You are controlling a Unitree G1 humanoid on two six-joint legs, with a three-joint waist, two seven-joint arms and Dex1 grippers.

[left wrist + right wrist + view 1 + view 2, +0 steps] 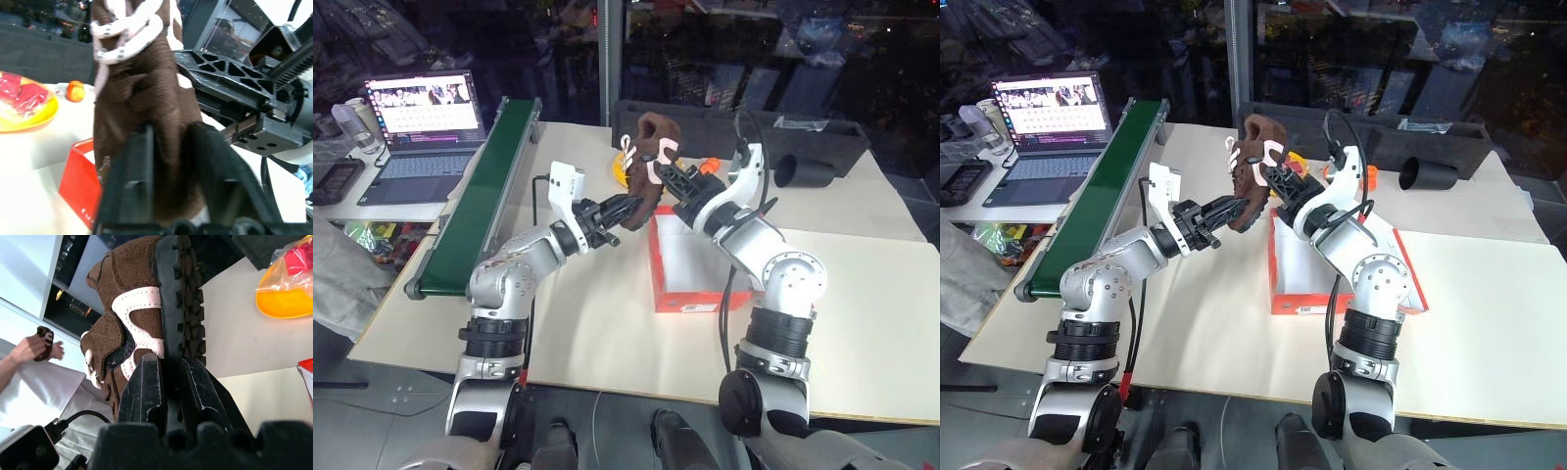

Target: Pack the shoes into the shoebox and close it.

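The shoe (646, 157) is hanging above the table (862, 294), between the left hand (625, 211) and right hand (668, 174) (both touching it), over the shoebox (690, 264)'s far-left corner. A conveyor (480, 191) is lying left, with a laptop (421, 132) beyond it.

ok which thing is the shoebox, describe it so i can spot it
Find the cream table, then look near its middle, under the two raised arms. The shoebox sits there, open with a white inside. Its orange-red walls set it apart from the long black tray behind.
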